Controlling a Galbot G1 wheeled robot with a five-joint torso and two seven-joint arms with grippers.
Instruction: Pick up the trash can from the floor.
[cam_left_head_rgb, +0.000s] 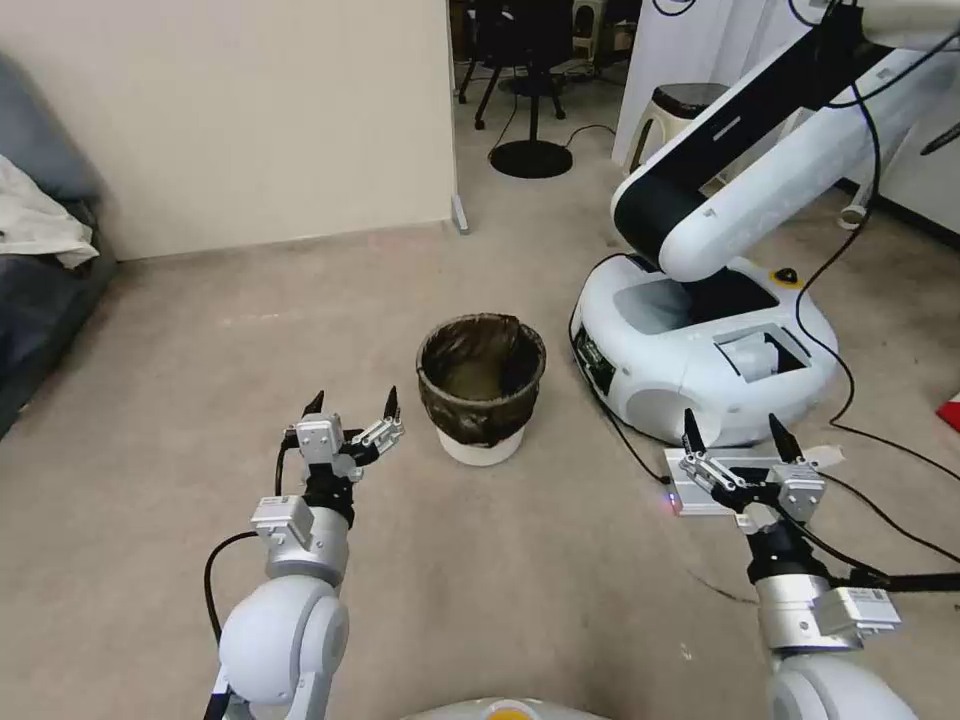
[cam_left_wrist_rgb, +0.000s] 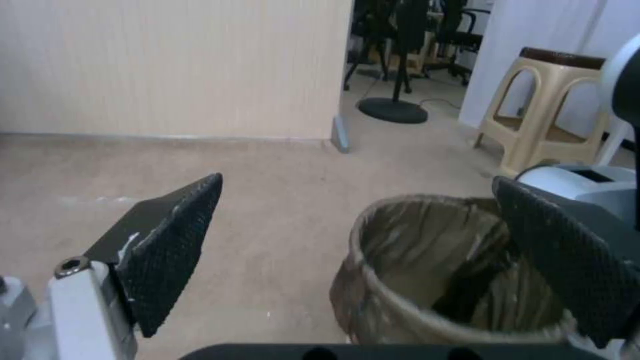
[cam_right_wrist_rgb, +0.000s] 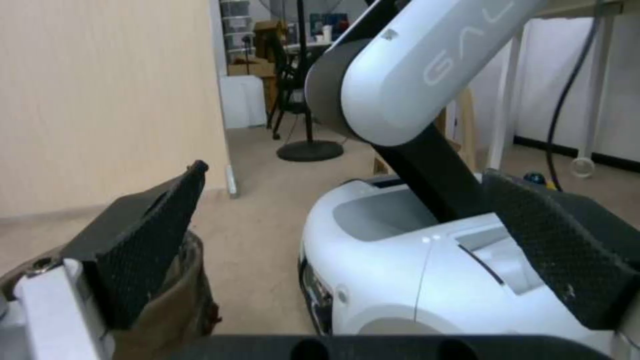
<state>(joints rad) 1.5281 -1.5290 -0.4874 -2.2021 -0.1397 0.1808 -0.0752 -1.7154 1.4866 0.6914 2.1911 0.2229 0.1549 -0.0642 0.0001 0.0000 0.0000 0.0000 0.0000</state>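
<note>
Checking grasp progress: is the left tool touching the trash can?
Apart. The head view shows bare floor between the open left tool and the trash can.

The trash can (cam_left_head_rgb: 481, 444) is smooth white plastic, lined with a crinkled, slightly glossy dark bag. The floor (cam_left_head_rgb: 200, 380) is matt beige with faint scuffs. Left gripper (cam_left_head_rgb: 351, 408) and right gripper (cam_left_head_rgb: 737, 433) fingers carry textured black pads on brushed metal mounts.
</note>
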